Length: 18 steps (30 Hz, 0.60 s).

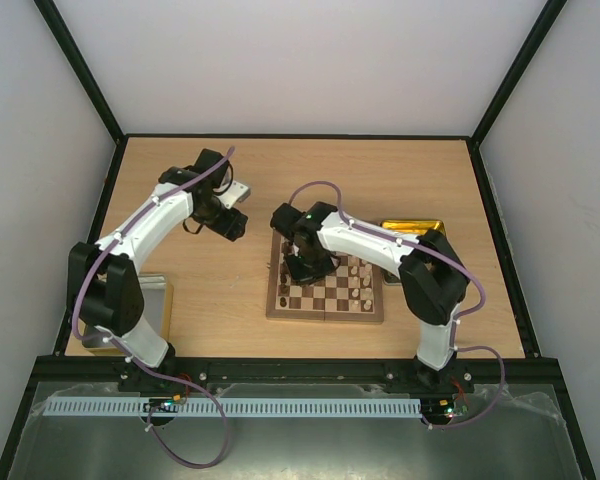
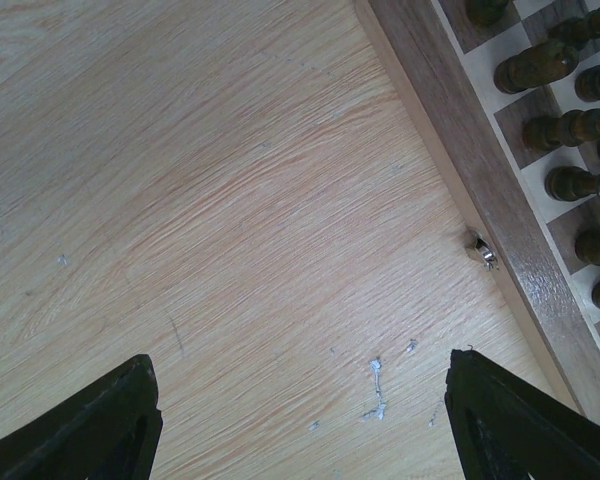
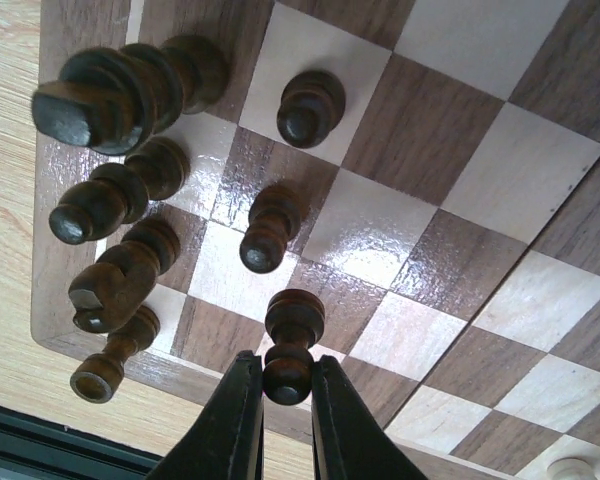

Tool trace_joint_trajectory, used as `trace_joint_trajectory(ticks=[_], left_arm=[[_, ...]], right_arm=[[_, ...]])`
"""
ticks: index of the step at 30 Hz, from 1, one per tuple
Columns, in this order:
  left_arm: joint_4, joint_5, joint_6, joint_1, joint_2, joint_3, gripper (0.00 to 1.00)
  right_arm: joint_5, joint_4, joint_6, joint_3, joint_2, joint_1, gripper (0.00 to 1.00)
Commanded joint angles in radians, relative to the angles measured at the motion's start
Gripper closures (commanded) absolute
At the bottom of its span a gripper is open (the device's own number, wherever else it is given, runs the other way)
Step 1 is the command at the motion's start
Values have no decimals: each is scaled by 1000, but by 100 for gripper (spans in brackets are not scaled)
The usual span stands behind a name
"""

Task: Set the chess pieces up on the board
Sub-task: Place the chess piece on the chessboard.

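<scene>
The board (image 1: 325, 316) lies right of the table's middle, with dark chess pieces (image 1: 286, 292) along its left side and pale ones (image 1: 365, 283) on its right. My right gripper (image 3: 286, 385) is shut on the head of a dark pawn (image 3: 292, 322) that stands on a square near the board's (image 3: 450, 170) corner. More dark pawns (image 3: 270, 225) and taller dark pieces (image 3: 110, 95) stand beside it. My left gripper (image 2: 305, 420) hangs open over bare table, just left of the board's border (image 2: 480, 170), with nothing between its fingers (image 2: 100, 430).
A shiny yellow tray (image 1: 412, 227) lies beside the board's far right corner. A small metal latch (image 2: 483, 250) sticks out of the board's edge. A grey flat object (image 1: 158, 300) sits by the left arm's base. Black frame rails border the table.
</scene>
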Motion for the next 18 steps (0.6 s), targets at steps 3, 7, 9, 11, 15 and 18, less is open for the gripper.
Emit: trace_joint_trajectory(ticks=[3,7,9,11,15,18], left_arm=[[-10,-3,3,3,-30,-5,22],[-10,-1,4,3,-29,-7,22],[-10,-1,4,3,-30,-7,22],[-10,0,5,3,-30,-7,22],[-9,-1,3,3,-29,-7,22],[-10,-2,4,3,-31,-7,22]], right_arm=[[-11,-36,-8,33,35,23,90],[-15,-35,-10,35,45,34,90],[-16,-36,-10,35,46,38,90],[-15,-35,-10,39,46,38,90],[-16,-36,-11,40,47,43,90],[-16,-35,-11,45,52,48,90]])
